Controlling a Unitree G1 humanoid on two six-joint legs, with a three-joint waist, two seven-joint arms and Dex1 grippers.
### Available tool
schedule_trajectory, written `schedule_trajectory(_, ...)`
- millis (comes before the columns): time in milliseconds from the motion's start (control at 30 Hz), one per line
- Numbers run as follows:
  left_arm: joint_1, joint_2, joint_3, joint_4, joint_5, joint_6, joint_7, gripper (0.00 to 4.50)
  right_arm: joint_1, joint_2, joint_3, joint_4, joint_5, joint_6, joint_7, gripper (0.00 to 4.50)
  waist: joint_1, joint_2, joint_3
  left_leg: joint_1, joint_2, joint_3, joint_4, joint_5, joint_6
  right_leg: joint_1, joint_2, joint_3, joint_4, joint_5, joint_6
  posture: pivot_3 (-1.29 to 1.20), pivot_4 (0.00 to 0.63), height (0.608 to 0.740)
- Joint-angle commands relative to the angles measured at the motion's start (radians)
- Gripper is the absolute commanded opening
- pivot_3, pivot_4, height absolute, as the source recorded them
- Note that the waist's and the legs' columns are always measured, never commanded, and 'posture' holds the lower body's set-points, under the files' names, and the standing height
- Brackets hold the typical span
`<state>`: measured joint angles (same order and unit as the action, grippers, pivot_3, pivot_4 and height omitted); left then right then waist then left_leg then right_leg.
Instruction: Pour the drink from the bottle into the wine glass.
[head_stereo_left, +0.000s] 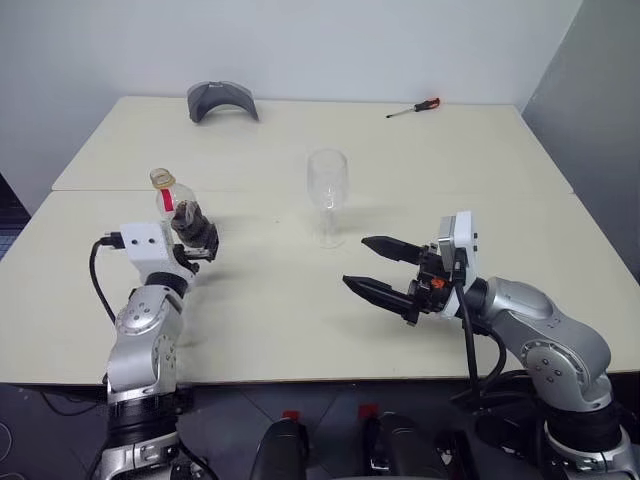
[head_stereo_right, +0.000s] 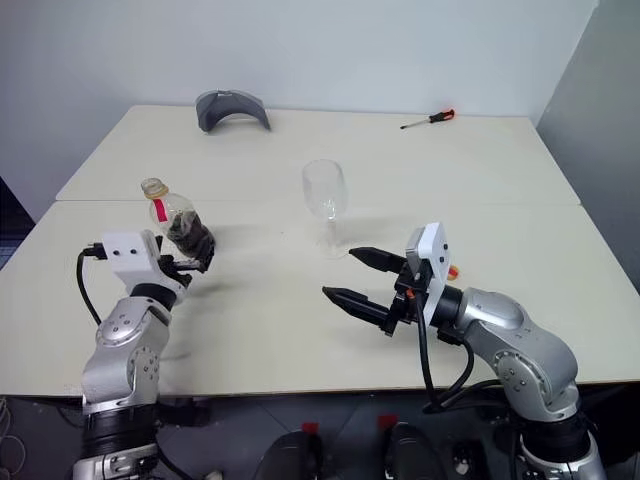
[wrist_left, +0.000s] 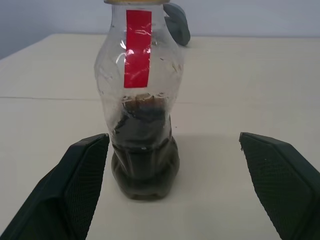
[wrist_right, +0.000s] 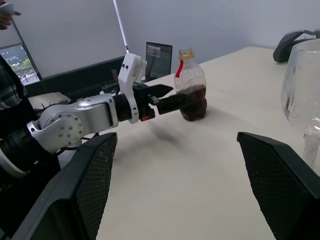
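You've got two cream tables (head_stereo_left: 300, 300) pushed together, plain pale wall (head_stereo_left: 300, 40) at 12 o'clock, grey wall panel (head_stereo_left: 600, 110) around 2 o'clock.

Clear bottle (wrist_left: 142, 100) with red label strip (wrist_left: 137, 48), dark drink (wrist_left: 145, 160)

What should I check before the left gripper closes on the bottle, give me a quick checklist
1. Left gripper open: ok, both fingers spread.
2. Bottle between the fingers: not yet, still ahead of the fingertips and nearer one finger than the other.
3. Bottle upright on the table: ok.
4. Cap off for pouring: cannot tell.
5. Wine glass upright and apart from the bottle: ok.
6. Right gripper open, holding nothing, clear of the glass: ok.
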<state>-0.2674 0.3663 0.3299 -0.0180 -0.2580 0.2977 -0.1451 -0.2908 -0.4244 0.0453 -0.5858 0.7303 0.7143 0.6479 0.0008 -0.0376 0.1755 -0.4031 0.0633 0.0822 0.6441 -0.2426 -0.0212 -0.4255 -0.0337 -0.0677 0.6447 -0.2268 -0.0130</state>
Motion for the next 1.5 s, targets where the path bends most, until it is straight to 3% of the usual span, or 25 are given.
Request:
schedule_trajectory(33, -0.035, 0.033, 0.028, 0.015, 0.007, -0.042, -0.008, 4.50, 0.004, -0.001, 0.000, -0.041, 0.027, -0.003, -0.006, 4.08, 0.000, 0.000, 0.000, 0.000, 0.000, 0.000, 0.000, 0.000, 0.000, 0.000, 0.000, 0.000, 0.000, 0.000, 0.000, 0.00, 0.150, 0.740)
schedule_trajectory(400, -0.108, 0.092, 0.018, 0.172, -0.005, -0.086, -0.091, 4.50, 0.006, -0.001, 0.012, -0.027, 0.012, -0.021, 0.002, 4.08, 0.000, 0.000, 0.000, 0.000, 0.000, 0.000, 0.000, 0.000, 0.000, 0.000, 0.000, 0.000, 0.001, 0.000, 0.000, 0.00, 0.150, 0.740)
schedule_trajectory(867, -0.345, 0.124, -0.028, 0.595, 0.059, -0.273, -0.161, 4.50, 0.019, 0.006, 0.028, -0.038, 0.002, -0.029, -0.019, 4.08, -0.001, -0.001, -0.001, 0.000, 0.000, 0.001, 0.000, 0.000, 0.000, 0.000, 0.000, 0.000, 0.001, 0.000, 0.000, 0.00, 0.150, 0.740)
schedule_trajectory(1167, -0.408, 0.137, -0.041, 0.738, 0.075, -0.368, -0.191, 4.50, 0.004, 0.006, 0.028, -0.041, 0.009, -0.022, -0.033, 4.08, -0.001, -0.001, -0.001, 0.000, 0.000, 0.001, 0.001, 0.000, 0.000, 0.000, 0.000, 0.000, 0.001, 0.000, 0.000, 0.00, 0.150, 0.740)
schedule_trajectory(1267, -0.419, 0.140, -0.041, 0.752, 0.075, -0.382, -0.195, 3.87, 0.004, 0.005, 0.029, -0.042, 0.011, -0.020, -0.035, 4.12, -0.001, -0.001, -0.001, 0.000, 0.000, 0.001, 0.001, 0.000, 0.000, 0.000, 0.000, -0.001, 0.001, 0.000, 0.000, 0.00, 0.150, 0.740)
schedule_trajectory(1500, -0.429, 0.145, -0.041, 0.764, 0.077, -0.394, -0.203, 1.66, -0.006, 0.002, 0.032, -0.034, 0.012, -0.016, -0.037, 4.12, -0.002, -0.001, -0.001, 0.000, 0.000, 0.001, 0.001, 0.000, 0.000, 0.000, 0.000, 0.000, 0.001, 0.000, 0.000, 0.00, 0.150, 0.740)
